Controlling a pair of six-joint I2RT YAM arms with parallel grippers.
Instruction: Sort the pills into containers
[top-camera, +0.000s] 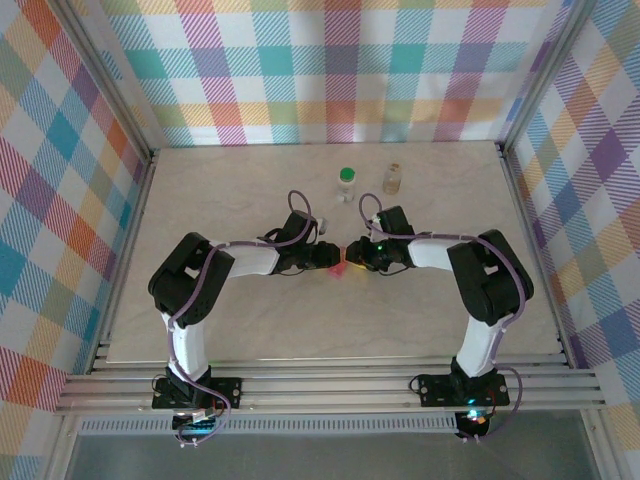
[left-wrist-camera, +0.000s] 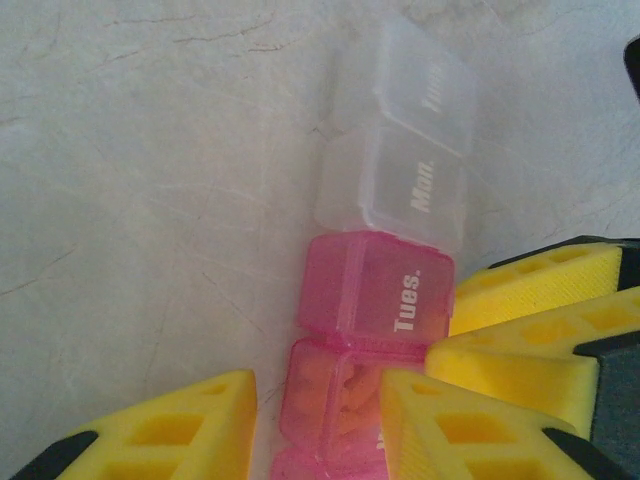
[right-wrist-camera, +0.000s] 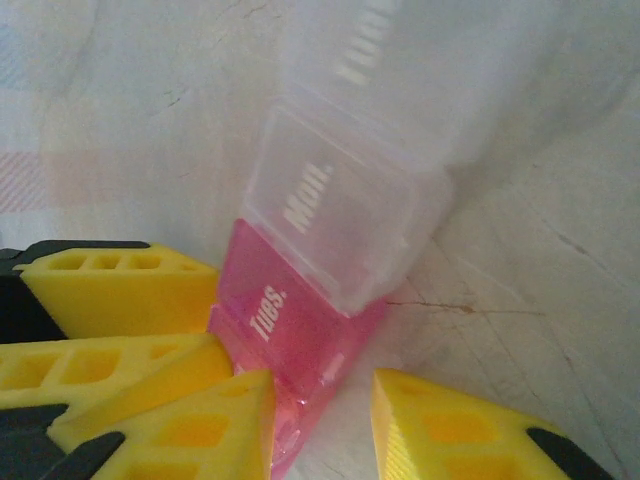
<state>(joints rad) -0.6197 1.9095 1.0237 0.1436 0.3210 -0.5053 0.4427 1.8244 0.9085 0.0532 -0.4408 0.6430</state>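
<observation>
The pill box (left-wrist-camera: 375, 290) lies on the table, with clear cells marked "Mon." and pink cells, one marked "Tues.". Orange pills (left-wrist-camera: 345, 395) fill the pink cell below "Tues.". My left gripper (left-wrist-camera: 318, 392) is closing on the pill box across that cell. My right gripper (right-wrist-camera: 322, 392) straddles the pink end of the pill box (right-wrist-camera: 290, 320): its left finger (right-wrist-camera: 200, 425) touches the box, while its right finger (right-wrist-camera: 470, 435) stands apart from it. In the top view both grippers, left (top-camera: 328, 257) and right (top-camera: 358, 258), meet at the pill box (top-camera: 339, 266) at mid-table.
A white bottle with a green cap (top-camera: 346, 184) and a small amber bottle (top-camera: 393, 179) stand upright behind the grippers, towards the back wall. Checked walls close in the table (top-camera: 250, 320) on three sides. The right gripper's fingers (left-wrist-camera: 540, 295) crowd the box's right side.
</observation>
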